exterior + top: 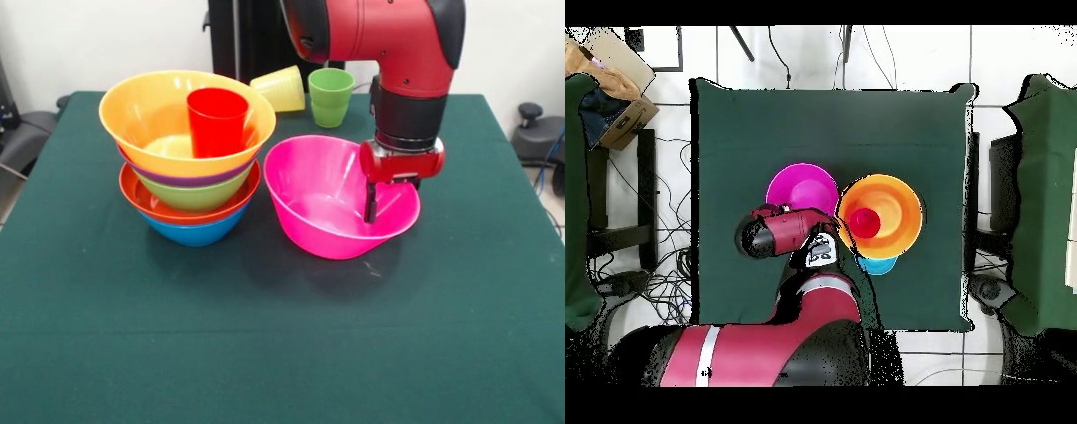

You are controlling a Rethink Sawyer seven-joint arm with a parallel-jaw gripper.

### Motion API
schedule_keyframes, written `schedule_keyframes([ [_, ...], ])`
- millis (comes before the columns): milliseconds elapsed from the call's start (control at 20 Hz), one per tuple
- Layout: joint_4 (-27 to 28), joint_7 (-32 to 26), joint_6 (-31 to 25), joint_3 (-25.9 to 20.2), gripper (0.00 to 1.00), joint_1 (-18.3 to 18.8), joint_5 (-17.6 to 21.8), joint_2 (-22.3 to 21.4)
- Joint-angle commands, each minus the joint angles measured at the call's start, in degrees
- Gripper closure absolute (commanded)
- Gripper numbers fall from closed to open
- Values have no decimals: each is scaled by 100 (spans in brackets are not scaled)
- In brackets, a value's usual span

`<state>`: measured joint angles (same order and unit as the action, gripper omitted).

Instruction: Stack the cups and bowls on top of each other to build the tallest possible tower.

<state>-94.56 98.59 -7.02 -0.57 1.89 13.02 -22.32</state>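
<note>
**Gripper at the pink bowl's rim, tower just beside it**

Key relation: the gripper [374, 205] sits down at the rim of the pink bowl [331, 208], on the side farthest from the tower [188, 159]. One dark finger hangs inside the bowl against the wall; the other side is hidden by the rim and the wrist, so I cannot tell whether it is clamped on the wall or just straddling it. The bowl looks tipped a little, its rim lower on the gripper side, which hints at a grip, but that is a guess.

From the gripper the tower lies across the pink bowl, straight over its width. In the front view that is toward picture left. The pink bowl and the tower stand close, rims nearly touching.

Tower as it stands: blue bowl at the bottom, then red-orange, green, a purple band, and the yellow-orange bowl [159, 119] on top. The red cup [216, 121] stands upright inside the top bowl.

Behind them, near the far table edge: the yellow cup [281, 88] on its side and the green cup [330, 97] upright, just beside each other, well away from the gripper.

Overhead view: arm [780, 232] covers the pink bowl's [800, 185] near edge; the stack sits beside it on the green table [745, 130].

Judgement: the coming move looks like a lift and a sideways carry onto the stack; the red cup in the top bowl would be in the way of nesting.
</note>
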Motion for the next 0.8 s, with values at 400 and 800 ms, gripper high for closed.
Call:
schedule_keyframes([
  [400,-313,108,-296,-604,100,692,410,454],
  [800,-638,-783,-2161,-1634,100,1592,17,-1320],
])
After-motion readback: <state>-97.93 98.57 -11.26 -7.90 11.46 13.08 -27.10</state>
